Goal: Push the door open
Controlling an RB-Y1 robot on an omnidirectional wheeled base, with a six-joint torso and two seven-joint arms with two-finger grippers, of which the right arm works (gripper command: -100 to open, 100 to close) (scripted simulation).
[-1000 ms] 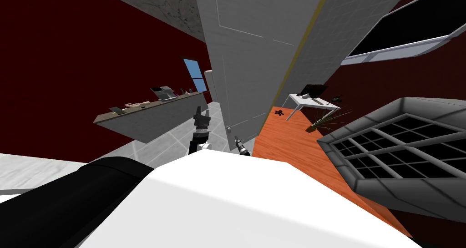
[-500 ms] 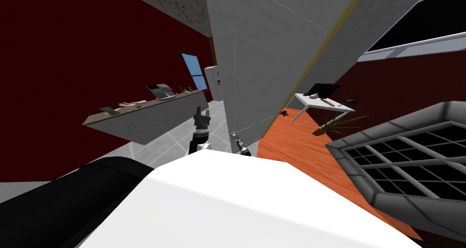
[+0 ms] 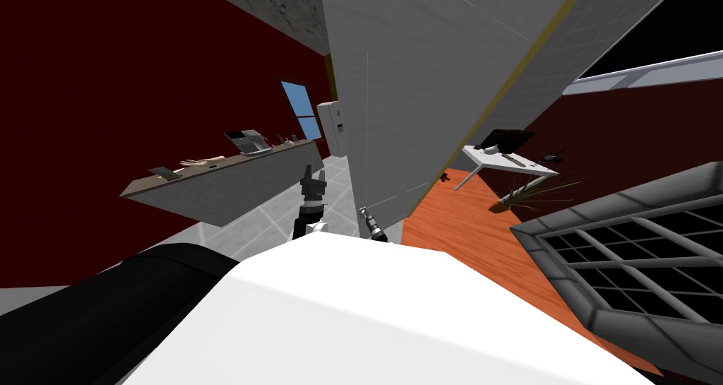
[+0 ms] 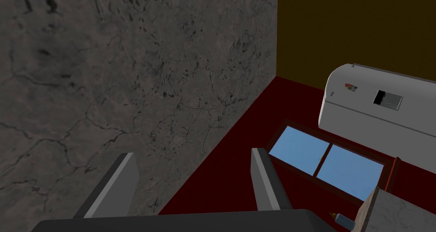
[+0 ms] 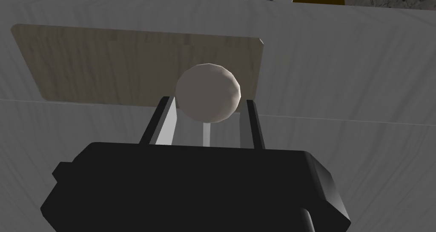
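Note:
The pale grey door (image 3: 395,119) stands ajar straight ahead of me, its free edge toward the grey-tiled room. In the right wrist view its round, off-white knob (image 5: 208,89) sits on a light wooden plate (image 5: 85,67). My right gripper (image 5: 208,99) is open at that knob, one finger to each side. The head view shows this gripper (image 3: 365,215) low against the door's face. My left gripper (image 3: 311,176) is raised to the left of the door, open and holding nothing (image 4: 191,153).
Past the door's edge lie a long counter (image 3: 226,179) with small items, a white fridge (image 3: 332,126) and a blue window (image 3: 300,109). On the right are an orange floor (image 3: 480,225), a white table (image 3: 505,163), a plant (image 3: 536,186) and a grey gridded frame (image 3: 635,253).
I have moved closer to the door, uncovering the white fridge behind its edge. My head view has shifted along with me. The left arm has stayed where it was.

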